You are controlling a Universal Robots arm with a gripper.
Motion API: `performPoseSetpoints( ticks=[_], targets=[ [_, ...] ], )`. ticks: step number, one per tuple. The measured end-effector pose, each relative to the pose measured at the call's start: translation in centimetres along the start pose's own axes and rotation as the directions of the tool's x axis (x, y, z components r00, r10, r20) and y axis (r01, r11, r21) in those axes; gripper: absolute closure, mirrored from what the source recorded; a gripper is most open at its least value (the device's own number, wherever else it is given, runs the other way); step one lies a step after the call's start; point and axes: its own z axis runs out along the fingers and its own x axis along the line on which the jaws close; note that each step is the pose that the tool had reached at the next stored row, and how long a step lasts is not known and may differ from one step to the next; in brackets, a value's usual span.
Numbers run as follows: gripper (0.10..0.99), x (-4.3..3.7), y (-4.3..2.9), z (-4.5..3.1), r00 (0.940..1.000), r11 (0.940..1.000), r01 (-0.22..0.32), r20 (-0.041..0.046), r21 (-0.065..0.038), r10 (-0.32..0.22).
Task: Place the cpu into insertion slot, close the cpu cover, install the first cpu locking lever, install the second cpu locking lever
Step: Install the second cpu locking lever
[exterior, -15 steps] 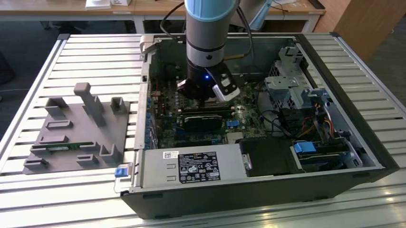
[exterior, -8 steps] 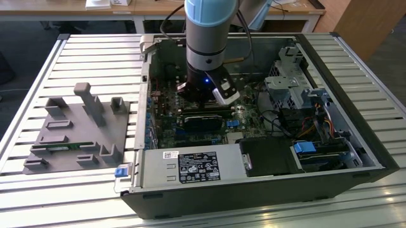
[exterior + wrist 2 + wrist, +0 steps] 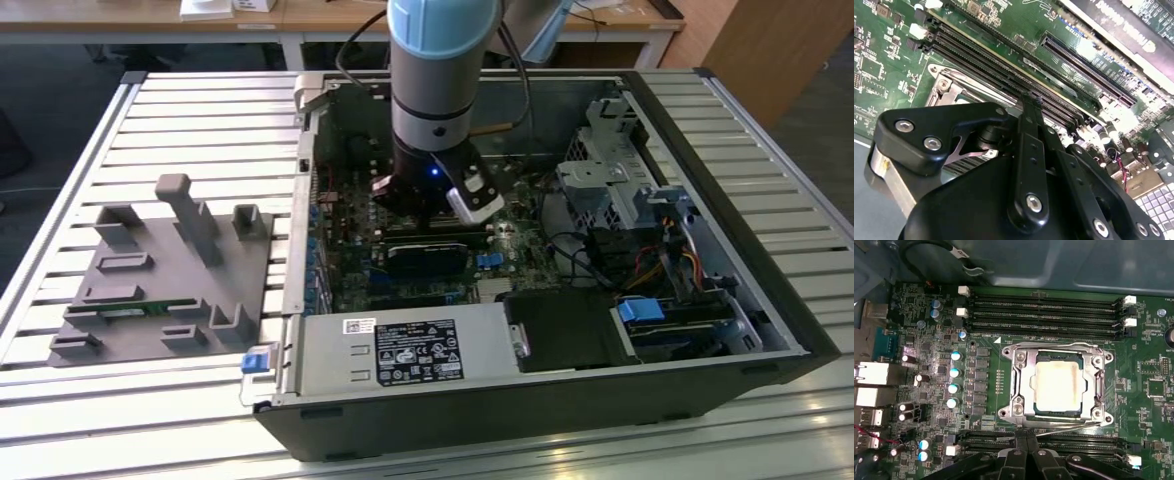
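Note:
In the first wrist view the cpu (image 3: 1056, 385), a dull silver square, lies in the insertion slot (image 3: 1024, 390) on the green motherboard. The silver cpu cover (image 3: 1097, 382) lies flat around it, framing the chip in its window. One thin wire locking lever (image 3: 1054, 344) runs along the side by the memory slots, and a second lever (image 3: 1074, 426) runs along the opposite side. My gripper (image 3: 1027, 442) is shut, with its black fingertips pressed together just beside that second lever. In the exterior view the gripper (image 3: 427, 222) reaches down into the open computer case.
Long black memory slots (image 3: 1044, 312) flank the socket on two sides. Capacitors (image 3: 954, 372) and rear ports (image 3: 871, 385) stand close by. The case holds a power supply (image 3: 400, 350), drive cage (image 3: 601, 175) and cables. A grey fixture block (image 3: 167, 275) sits on the slatted table at the exterior view's left.

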Motion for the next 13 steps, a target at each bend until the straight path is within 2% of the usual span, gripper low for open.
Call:
performPoseSetpoints(
  ticks=[4,10,13],
  targets=[
    [0.980,0.62,-0.17,0.00,1.0000,0.9999,0.001,0.0068,-0.012,-0.001],
    [0.980,0.75,-0.19,0.14,1.0000,0.9999,0.001,0.0084,-0.017,-0.001],
    [0.980,0.91,-0.21,0.28,0.9999,0.9998,0.001,0.0107,-0.022,-0.001]
  ],
)
